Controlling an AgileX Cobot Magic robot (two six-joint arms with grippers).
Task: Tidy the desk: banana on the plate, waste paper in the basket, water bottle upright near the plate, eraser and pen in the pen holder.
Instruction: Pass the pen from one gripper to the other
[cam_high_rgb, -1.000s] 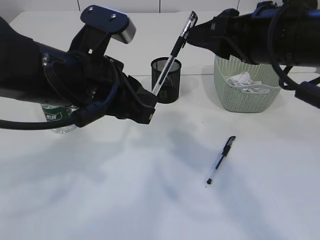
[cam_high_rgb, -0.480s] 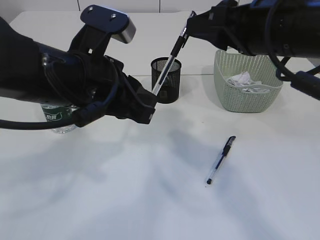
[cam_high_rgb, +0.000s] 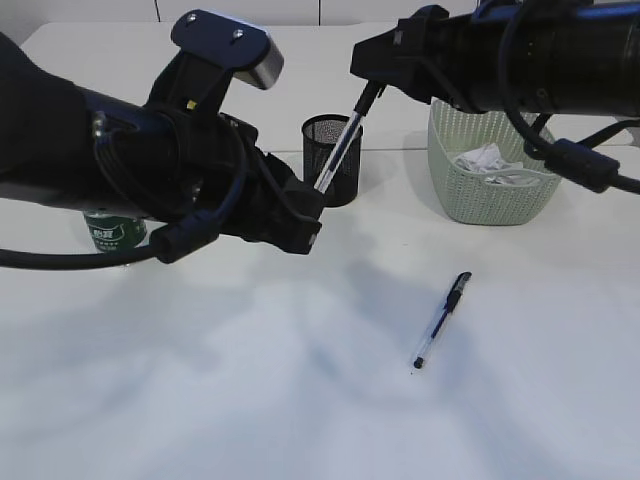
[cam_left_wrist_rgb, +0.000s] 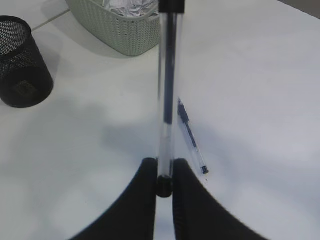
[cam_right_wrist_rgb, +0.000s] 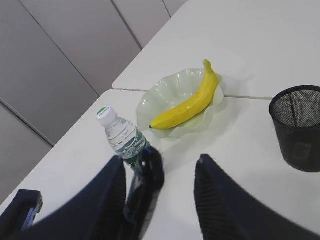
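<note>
Left arm comes in from the left, its left gripper (cam_left_wrist_rgb: 164, 182) pinched tight on the bottom end of a clear pen (cam_left_wrist_rgb: 166, 95) tilted up to the right. Right arm reaches across from the far right, right gripper (cam_right_wrist_rgb: 155, 182) with jaws apart around the pen's top end.

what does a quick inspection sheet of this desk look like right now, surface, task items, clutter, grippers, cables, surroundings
surface: white table, bare in the foreground.
job's things: banana lies on the plate; water bottle upright beside the plate; waste paper in the basket; one held pen in the air; second pen lying on the table; pen holder upright; eraser not seen.
clutter: nothing seen.
grippers: left gripper shut on the held pen's lower end; right gripper open, with the pen's top between its fingers.
cables: black cables hang along both arms.
surroundings: grey wall panels behind the table.
</note>
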